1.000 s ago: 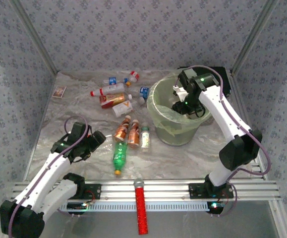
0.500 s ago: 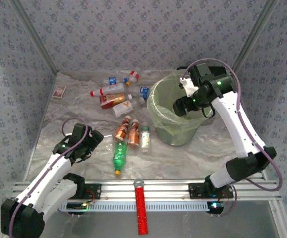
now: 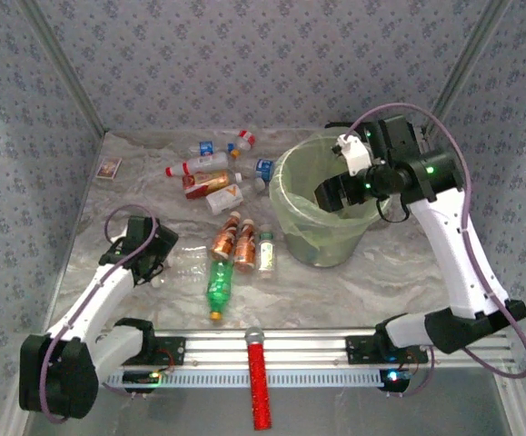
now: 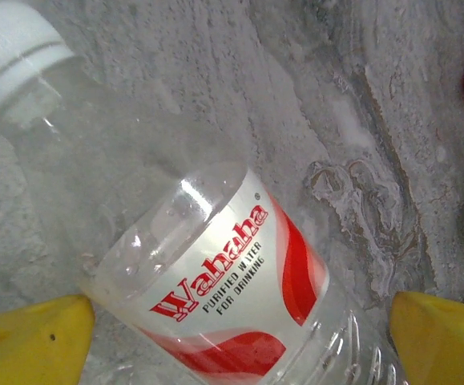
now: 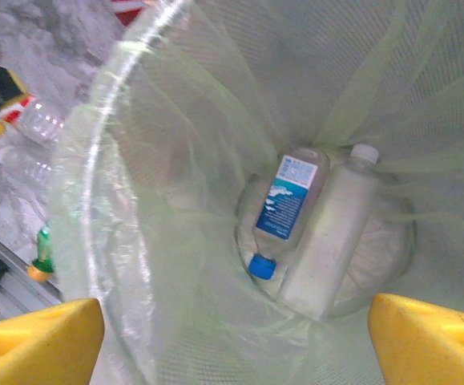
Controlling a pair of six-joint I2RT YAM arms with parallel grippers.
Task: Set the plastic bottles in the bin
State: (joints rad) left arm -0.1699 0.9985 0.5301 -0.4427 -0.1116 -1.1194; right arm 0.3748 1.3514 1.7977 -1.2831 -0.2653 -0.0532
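Worktop (image 3: 381, 282): pale, marbled, carries everything listed. Bin (image 3: 282, 186): stands right of centre on the worktop, with my right hand (image 3: 332, 194) hanging over its mouth, fingers spread wide and holding nothing. Bin contents, from my right wrist: a blue-capped bottle (image 5: 284, 212) and a white bottle (image 5: 332, 241) lie side by side on the bottom, under that hand (image 5: 232, 345). Left hand (image 3: 151, 259): low over the left part of the worktop, well apart from the bin, opened nearly as wide as it goes and empty. Clear bottle (image 4: 207, 281): my next item, I judge. It lies flat directly below the left hand (image 4: 236, 345), between the two yellow fingertips, with its long axis on a slant across the gap, white cap up-left and labelled body down-right. My left arm is much the nearer. To close across the body I expect a straight drop with perhaps a small wrist turn. Loose stock: a far cluster (image 3: 210, 182) left of the bin, two copper bottles (image 3: 233, 242) and a green bottle (image 3: 218, 286) between my hands. Not legible: the clear bottle's base is cut off by the frame edge. I cannot tell whether the fingertips touch it. From above it almost vanishes against the worktop.
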